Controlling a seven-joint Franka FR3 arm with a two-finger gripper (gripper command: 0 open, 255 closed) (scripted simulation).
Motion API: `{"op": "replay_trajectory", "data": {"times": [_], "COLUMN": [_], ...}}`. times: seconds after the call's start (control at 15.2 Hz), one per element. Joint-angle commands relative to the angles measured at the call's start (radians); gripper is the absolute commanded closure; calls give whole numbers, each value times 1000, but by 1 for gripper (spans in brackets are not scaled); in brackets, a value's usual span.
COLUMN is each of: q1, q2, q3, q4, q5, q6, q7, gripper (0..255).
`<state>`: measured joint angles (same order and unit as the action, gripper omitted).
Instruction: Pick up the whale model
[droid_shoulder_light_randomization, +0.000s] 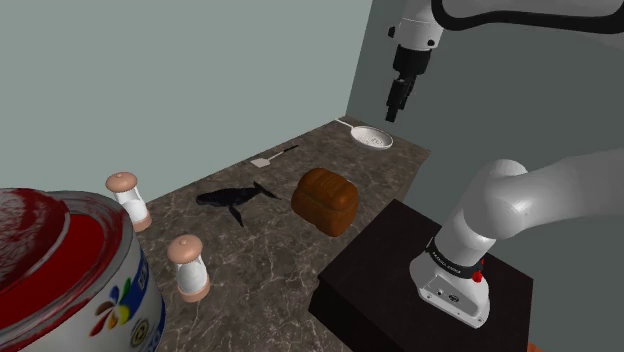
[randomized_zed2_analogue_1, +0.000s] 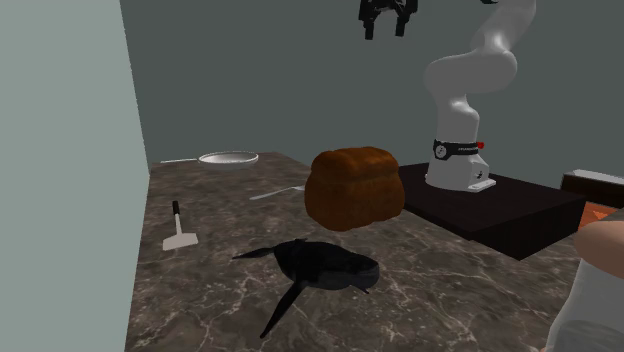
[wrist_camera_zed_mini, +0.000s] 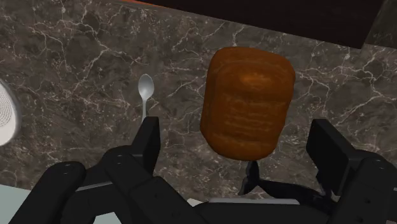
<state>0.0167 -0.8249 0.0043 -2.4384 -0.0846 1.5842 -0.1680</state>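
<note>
A dark, white-veined marble counter (droid_shoulder_light_randomization: 270, 265) is seen. The contents of a glossy, red-lined painted pot (droid_shoulder_light_randomization: 70, 260) cannot be told. A rounded brown loaf (droid_shoulder_light_randomization: 325, 200) is set just beside the slim, dark whale model (droid_shoulder_light_randomization: 235, 198). The gripper (droid_shoulder_light_randomization: 398, 105) is held open, high above.

The gripper (randomized_zed2_analogue_1: 385, 32) is hanging high over the dark marble counter (randomized_zed2_analogue_1: 460, 290), its fingers standing apart. Almost straight below the jaws a brown loaf (randomized_zed2_analogue_1: 355, 187) is sitting, and the dark whale model (randomized_zed2_analogue_1: 322, 267) is lying lower still, just in front of it. A white spatula (randomized_zed2_analogue_1: 181, 232) and a pale pan (randomized_zed2_analogue_1: 228, 158) are resting well off toward the second exterior view's left.
</note>
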Motion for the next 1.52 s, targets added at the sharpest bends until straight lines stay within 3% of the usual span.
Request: {"op": "replay_trajectory", "data": {"times": [0.0, 0.4, 0.86, 1.19, 1.45], "q1": [0, 57, 142, 220, 286], "q2": [0, 121, 335, 516, 666], "q3": [0, -89, -184, -245, -280], "q4": [0, -80, -95, -59, -6], "q5": [0, -26, -10, 56, 156], "q6": [0, 260, 549, 727, 841], "q7": [0, -200, -445, -646, -834], "gripper": [0, 0, 0, 0, 0]}}
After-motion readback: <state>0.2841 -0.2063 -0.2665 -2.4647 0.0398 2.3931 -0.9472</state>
